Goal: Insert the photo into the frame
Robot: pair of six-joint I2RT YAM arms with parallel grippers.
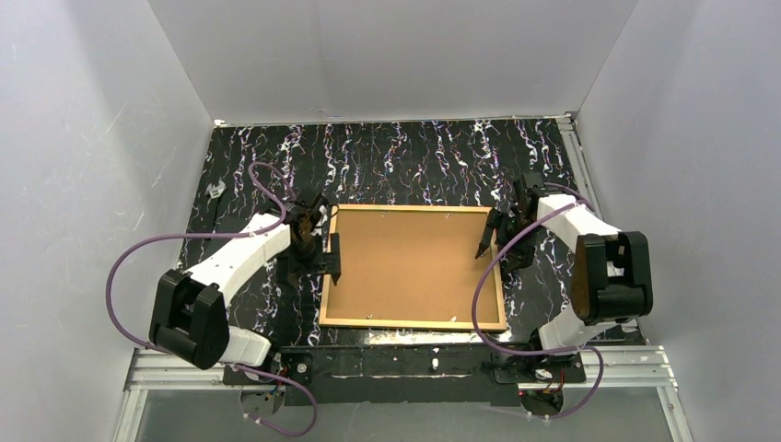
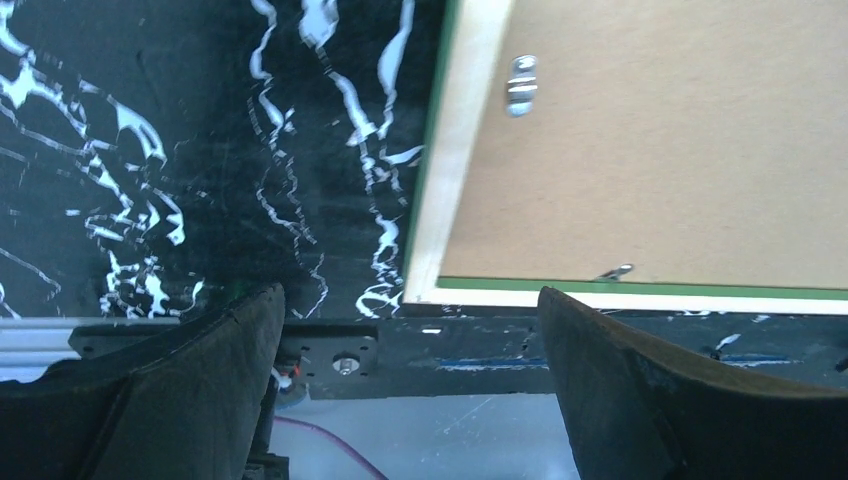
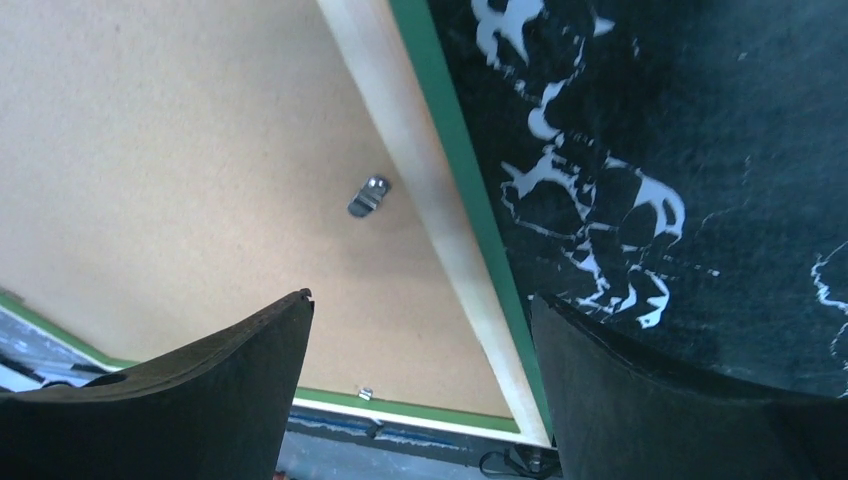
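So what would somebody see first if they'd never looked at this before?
Probably the big brown backing board in the middle of the table, set in the frame, which lies face down with its thin green edge showing. Next come the table's wiggly white streaks on black. Then the white left arm and right arm, with the left claw and right claw open by the frame's short sides.

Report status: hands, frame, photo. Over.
Left hand open, empty, at left edge of frame. Right hand same, right edge. Frame face down, backing board in. Photo not visible.
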